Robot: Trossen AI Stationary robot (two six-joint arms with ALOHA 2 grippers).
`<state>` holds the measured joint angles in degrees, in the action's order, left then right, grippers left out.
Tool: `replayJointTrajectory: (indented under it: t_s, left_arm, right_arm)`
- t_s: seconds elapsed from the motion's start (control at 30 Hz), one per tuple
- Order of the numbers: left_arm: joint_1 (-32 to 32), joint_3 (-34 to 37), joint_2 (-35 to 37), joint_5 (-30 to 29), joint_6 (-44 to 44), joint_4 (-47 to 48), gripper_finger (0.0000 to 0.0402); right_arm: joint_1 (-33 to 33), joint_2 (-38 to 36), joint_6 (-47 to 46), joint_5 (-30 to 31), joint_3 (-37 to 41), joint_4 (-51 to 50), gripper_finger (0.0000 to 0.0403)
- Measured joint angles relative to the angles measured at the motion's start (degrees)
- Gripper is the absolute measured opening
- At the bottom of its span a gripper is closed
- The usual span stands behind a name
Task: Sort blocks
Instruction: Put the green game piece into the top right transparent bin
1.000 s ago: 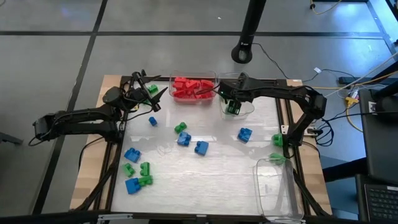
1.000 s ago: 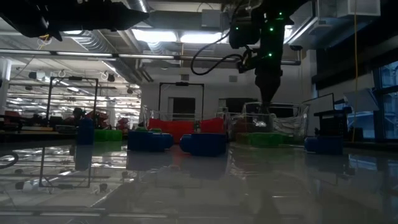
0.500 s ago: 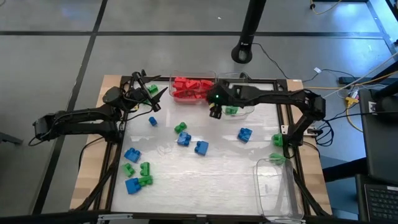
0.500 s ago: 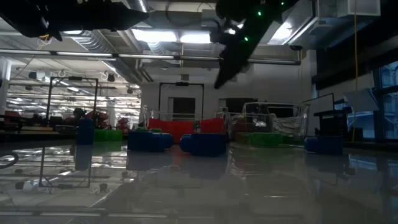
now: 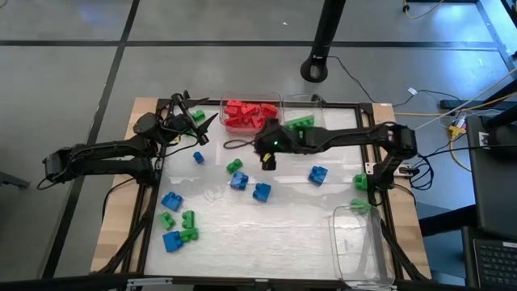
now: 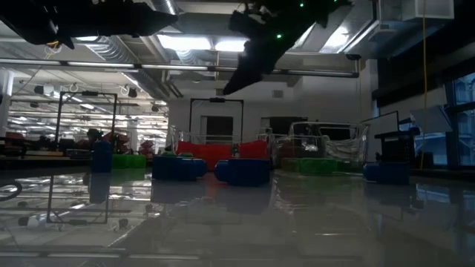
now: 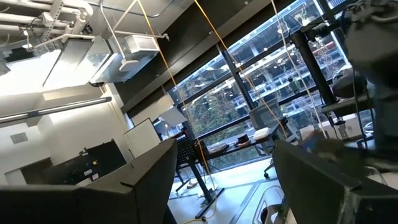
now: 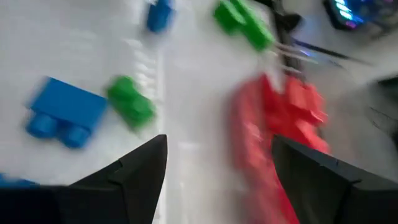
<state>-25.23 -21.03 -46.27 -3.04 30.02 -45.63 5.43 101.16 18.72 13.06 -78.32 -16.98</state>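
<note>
Over the middle of the tabletop, your right tool is hanging in the air with its fingers spread wide and nothing between them, just beside a small green block and a blue block. Judging from this, you are reaching for the next loose piece to sort. More blue blocks and green ones are lying scattered across the tabletop, while the red blocks are sitting together in a clear bin at the far edge, with a few green blocks in the bin next to it. An empty-looking clear bin is lying at the near right corner. Your left tool is waiting at the far left, open in a wide fork. Next you will likely need to line up over one block, come down, and close on it squarely.
</note>
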Motion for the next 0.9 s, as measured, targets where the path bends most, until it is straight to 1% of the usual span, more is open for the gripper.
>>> replayJointTrajectory:
  t_s: [0.1,0.2,0.33,0.57,0.77,0.9]
  left_arm:
    - [0.01,0.00,0.01,0.00,0.00,-0.02,0.0253]
    - [0.00,0.01,0.01,-0.01,0.00,-0.04,0.0253]
    - [0.00,0.01,0.01,0.00,0.00,-0.02,0.0253]
    - [0.00,-0.01,0.04,0.01,0.10,-0.30,0.0253]
    - [0.02,0.01,0.06,-0.01,-0.12,-0.28,0.0253]
    - [0.02,0.01,0.06,0.00,-0.22,-0.07,0.0253]
  right_arm:
    - [-0.34,3.11,0.29,-3.47,0.00,4.64,0.0287]
    - [-0.19,6.65,1.23,-5.08,-0.11,9.60,0.0287]
    - [-0.11,11.57,1.27,-6.64,-2.50,12.62,0.0287]
    - [-0.04,19.29,1.21,-6.69,-8.51,14.15,0.0287]
    - [0.71,23.34,1.25,-6.84,-10.70,13.23,0.0287]
    - [1.13,24.47,2.55,-9.73,-10.93,13.33,0.0287]
